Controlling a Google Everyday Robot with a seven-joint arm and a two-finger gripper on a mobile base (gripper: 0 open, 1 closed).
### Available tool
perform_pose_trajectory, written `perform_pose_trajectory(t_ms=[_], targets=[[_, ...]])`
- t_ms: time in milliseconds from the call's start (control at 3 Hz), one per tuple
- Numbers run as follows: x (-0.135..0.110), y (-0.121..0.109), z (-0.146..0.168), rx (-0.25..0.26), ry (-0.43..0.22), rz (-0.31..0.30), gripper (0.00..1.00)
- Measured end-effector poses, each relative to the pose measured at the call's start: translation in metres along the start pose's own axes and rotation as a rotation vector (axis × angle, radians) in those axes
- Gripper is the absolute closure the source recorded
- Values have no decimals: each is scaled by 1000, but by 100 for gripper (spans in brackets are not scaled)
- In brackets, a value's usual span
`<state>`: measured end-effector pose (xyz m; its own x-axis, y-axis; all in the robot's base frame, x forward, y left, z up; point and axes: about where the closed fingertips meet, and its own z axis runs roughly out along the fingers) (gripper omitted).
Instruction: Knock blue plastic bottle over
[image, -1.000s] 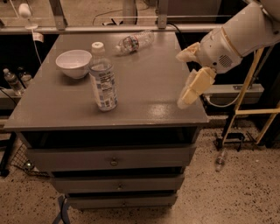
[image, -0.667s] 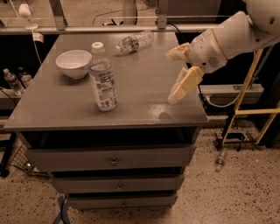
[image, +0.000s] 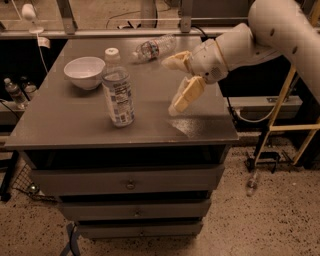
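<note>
Grey worktop (image: 150, 120) over a drawer unit, dim room. The blue plastic bottle (image: 118, 95) stood upright left of centre, just beside the white bowl (image: 84, 71). A slimmer bottle (image: 152, 47) lay on its side at the back. My jaws hung spread wide to the bottle's right, clear of it, low over the worktop. My call: sweep left and strike high near the cap for leverage, steering the fall away from the bowl.

I'm working in what looks like a lab or workshop. A grey drawer cabinet (image: 130, 172) stands on a speckled floor (image: 270, 220), with a metal rail (image: 125, 34) behind its far edge and a tan stand (image: 290, 127) beyond its right edge. My gripper (image: 171, 85) hovers, fingers spread, above the top's right half.
</note>
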<state>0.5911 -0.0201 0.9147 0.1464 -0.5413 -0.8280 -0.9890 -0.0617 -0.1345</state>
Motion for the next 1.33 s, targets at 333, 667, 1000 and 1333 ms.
perform_pose_trajectory(t_ms=[333, 667, 1000, 1333], targets=[[-10, -4, 25, -61, -69, -11, 0], [-18, -12, 46, -106, -114, -13, 0], [-27, -18, 62, -136, -147, -7, 0], [-38, -19, 69, -145, -165, -4, 0]])
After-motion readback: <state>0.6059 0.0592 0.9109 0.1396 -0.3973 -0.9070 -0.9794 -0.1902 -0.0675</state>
